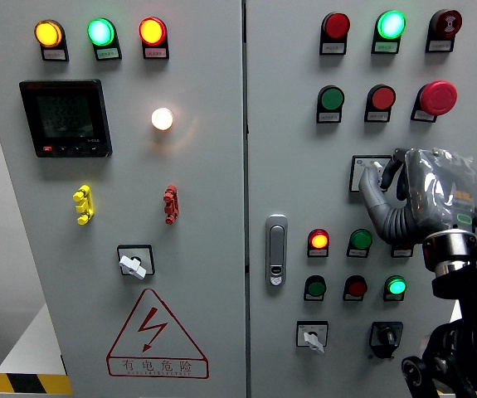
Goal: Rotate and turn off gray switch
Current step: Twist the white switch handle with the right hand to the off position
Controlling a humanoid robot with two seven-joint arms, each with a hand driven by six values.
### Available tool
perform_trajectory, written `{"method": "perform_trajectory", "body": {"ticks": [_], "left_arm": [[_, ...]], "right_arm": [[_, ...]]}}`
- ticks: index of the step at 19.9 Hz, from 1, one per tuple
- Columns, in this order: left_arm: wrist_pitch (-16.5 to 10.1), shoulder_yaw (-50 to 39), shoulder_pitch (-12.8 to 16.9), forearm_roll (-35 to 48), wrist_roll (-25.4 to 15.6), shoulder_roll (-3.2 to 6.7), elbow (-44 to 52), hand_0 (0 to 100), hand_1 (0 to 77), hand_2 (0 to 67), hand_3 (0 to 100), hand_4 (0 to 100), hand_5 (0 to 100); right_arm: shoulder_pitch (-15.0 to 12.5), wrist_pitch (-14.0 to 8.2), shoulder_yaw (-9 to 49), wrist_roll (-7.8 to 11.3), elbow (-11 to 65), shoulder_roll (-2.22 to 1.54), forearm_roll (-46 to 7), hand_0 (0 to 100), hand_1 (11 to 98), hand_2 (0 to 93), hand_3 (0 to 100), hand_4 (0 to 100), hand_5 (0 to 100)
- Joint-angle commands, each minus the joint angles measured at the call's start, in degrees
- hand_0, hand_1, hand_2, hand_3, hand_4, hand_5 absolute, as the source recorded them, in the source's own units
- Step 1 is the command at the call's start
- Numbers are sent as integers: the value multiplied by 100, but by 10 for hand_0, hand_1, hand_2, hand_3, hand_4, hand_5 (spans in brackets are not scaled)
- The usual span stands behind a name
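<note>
Gray cabinet doors (pixel 205 249) filled the view, split by a vertical seam just left of the door handle (pixel 277 249). At the left edge a strip of pale wall and floor showed, with a yellow-and-black striped corner (pixel 22 383) at the bottom.

On the right door, the right hand (pixel 425 195) was up against the gray switch (pixel 369 172), which sat in a square plate at mid-height, below the green button (pixel 331 99) and red button (pixel 381 98). Its fingers (pixel 375 195) curled around the switch knob and hid most of it; the grasp looked closed on it, though the contact itself was covered. The forearm rose from the lower right corner, leaving little free room between the wrist and the frame's right edge.

Just under the hand stood a row of lamps: a lit red lamp (pixel 319 240), a green one (pixel 360 240) and a third hidden behind the wrist. Lower came a dark green, a dark red and a lit green lamp (pixel 396 287), then a white selector (pixel 312 336) and a black selector (pixel 386 336). Above right sat the red mushroom button (pixel 437 98), with three more indicators along the top.

Across the seam, the left door carried a meter (pixel 65 118), a lit white lamp (pixel 162 118), a yellow handle (pixel 82 205), a red handle (pixel 170 204), another white selector (pixel 134 264) and a hazard triangle (pixel 157 336). Bare panel lay open between these.
</note>
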Motion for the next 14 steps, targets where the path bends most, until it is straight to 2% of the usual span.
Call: {"method": "perform_trajectory", "body": {"ticks": [1,11,13,14], "left_arm": [[0,0,0,0,0,0,0,886,0,133,187,81,109],[0,0,0,0,0,0,0,885,0,132,187,81,109],[0,0,0,0,0,0,0,884,0,133,187,81,109],[0,0,0,0,0,0,0,884,0,133,187,81,109]], "right_arm": [[8,-12,1,1,8,7,0,748,365,743,947,1000,1000],[8,-12,1,1,34,7,0,772,359,719,958,1000,998],[8,-12,1,10,34,7,0,793,349,713,959,1000,998],[8,-12,1,1,34,7,-8,828,317,706,959,1000,997]]}}
